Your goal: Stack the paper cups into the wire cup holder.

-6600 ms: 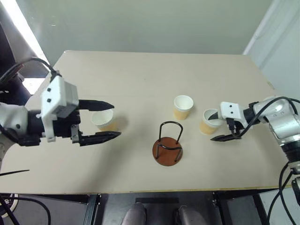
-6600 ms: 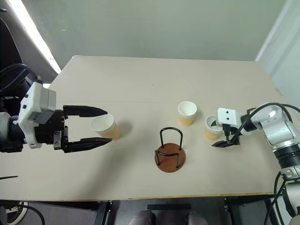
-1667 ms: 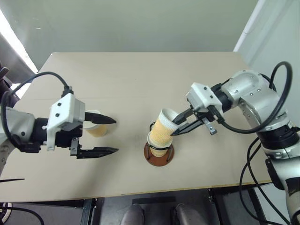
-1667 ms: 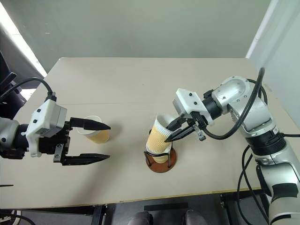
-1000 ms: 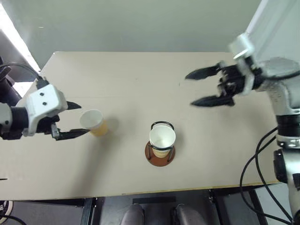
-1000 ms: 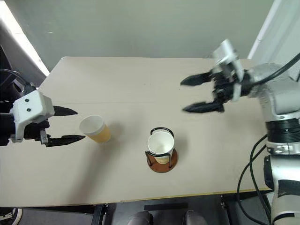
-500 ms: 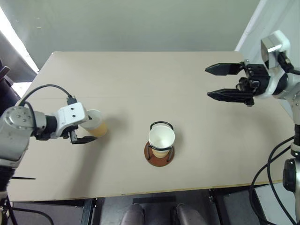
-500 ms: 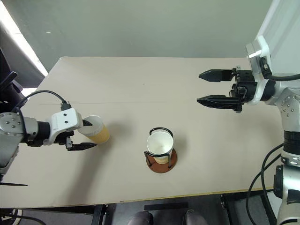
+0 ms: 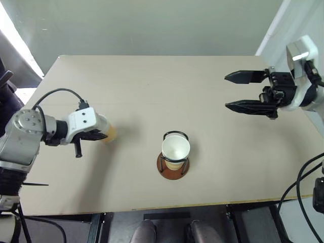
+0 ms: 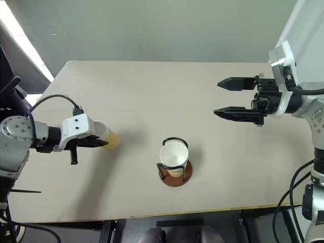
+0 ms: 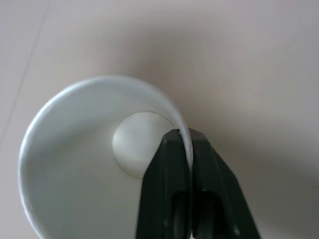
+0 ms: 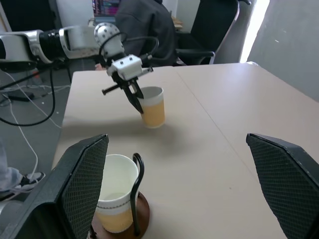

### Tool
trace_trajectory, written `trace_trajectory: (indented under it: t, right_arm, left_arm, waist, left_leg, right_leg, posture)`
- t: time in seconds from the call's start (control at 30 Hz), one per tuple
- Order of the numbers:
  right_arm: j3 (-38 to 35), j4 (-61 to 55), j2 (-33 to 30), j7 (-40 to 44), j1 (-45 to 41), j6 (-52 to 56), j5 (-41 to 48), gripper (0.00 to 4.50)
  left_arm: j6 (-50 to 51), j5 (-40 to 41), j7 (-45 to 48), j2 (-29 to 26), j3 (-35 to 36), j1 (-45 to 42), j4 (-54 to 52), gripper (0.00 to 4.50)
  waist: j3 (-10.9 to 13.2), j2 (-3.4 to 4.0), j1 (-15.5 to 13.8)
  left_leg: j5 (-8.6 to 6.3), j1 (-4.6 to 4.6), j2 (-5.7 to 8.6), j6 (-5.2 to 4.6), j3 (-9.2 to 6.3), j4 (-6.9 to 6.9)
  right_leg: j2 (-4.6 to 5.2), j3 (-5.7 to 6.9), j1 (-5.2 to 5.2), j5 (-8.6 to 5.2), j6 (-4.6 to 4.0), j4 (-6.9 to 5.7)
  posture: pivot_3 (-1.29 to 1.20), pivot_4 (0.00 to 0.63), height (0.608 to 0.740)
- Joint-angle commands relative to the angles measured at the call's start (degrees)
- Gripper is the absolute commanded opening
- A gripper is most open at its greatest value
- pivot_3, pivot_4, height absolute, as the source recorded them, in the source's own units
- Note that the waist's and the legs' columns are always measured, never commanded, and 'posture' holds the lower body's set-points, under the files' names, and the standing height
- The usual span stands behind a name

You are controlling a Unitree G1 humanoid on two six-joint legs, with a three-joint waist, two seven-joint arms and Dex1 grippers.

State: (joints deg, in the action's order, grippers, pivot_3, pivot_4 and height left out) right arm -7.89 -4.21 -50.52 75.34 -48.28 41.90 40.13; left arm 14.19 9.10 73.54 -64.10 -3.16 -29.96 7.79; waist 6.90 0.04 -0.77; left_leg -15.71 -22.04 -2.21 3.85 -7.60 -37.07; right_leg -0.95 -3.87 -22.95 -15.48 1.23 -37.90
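Pinching the rim of a loose paper cup (image 10: pixel 107 137) near the table's (image 10: pixel 152 91) left edge, our left gripper (image 11: pixel 189 149) has one finger inside. Stacked cups (image 10: pixel 173 156) sit in the wire cup holder (image 10: pixel 174 174) near the front edge. Our right gripper (image 10: pixel 228 98) hangs spread, empty, above the right side.
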Motion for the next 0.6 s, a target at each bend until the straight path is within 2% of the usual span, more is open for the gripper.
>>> trace_trajectory:
  t: [0.03,0.13,0.23,0.37,0.6]
  right_arm:
    - [-3.13,-4.59,-3.95,2.19,1.72,1.40,3.27,4.50]
    - [-4.41,-11.12,-9.57,6.73,9.19,0.20,3.55,4.50]
    - [-5.70,-14.98,-14.02,8.10,14.97,-2.59,1.31,4.50]
    - [-7.64,-16.82,-15.12,6.27,16.04,-2.39,3.43,4.50]
    - [-9.19,-18.52,-15.47,3.66,17.10,-1.74,5.03,4.50]
  left_arm:
    - [4.47,9.17,5.47,0.03,4.74,-4.23,-6.18,0.06]
    - [8.51,16.44,9.54,2.42,4.23,-11.57,-10.59,0.06]
    - [8.53,19.44,13.04,6.86,1.17,-17.98,-13.11,0.06]
    - [7.12,19.91,18.40,10.91,-4.35,-23.63,-13.85,0.06]
    - [-0.12,22.98,18.96,12.85,-16.13,-30.80,-11.58,0.06]
  waist:
    - [-0.01,-0.02,-0.20]
    - [-0.03,-0.05,-0.84]
    - [-0.04,-0.02,-1.31]
    - [-0.04,0.00,-0.76]
    - [-0.03,-0.03,-0.19]
  left_leg:
    - [0.00,-0.03,0.00,0.00,-0.01,-0.01]
    - [0.00,-0.20,0.05,0.01,-0.02,-0.05]
    - [0.00,-0.31,0.16,0.00,0.03,-0.15]
    - [-0.06,-0.16,0.27,-0.18,0.15,-0.43]
    - [-0.31,-0.01,0.30,-0.65,0.15,-0.98]
  right_leg:
    - [0.00,0.01,0.00,0.00,0.01,0.01]
    - [-0.01,0.06,0.00,0.00,0.07,0.03]
    - [0.05,0.10,0.04,0.00,0.16,0.06]
    - [0.13,-0.10,0.19,0.01,0.41,0.04]
    - [0.03,-0.55,0.42,0.06,0.84,-0.02]
  posture:
    - [0.00,0.150,0.740]
    - [0.00,0.150,0.740]
    - [0.00,0.150,0.740]
    - [0.00,0.150,0.740]
    - [0.00,0.150,0.740]
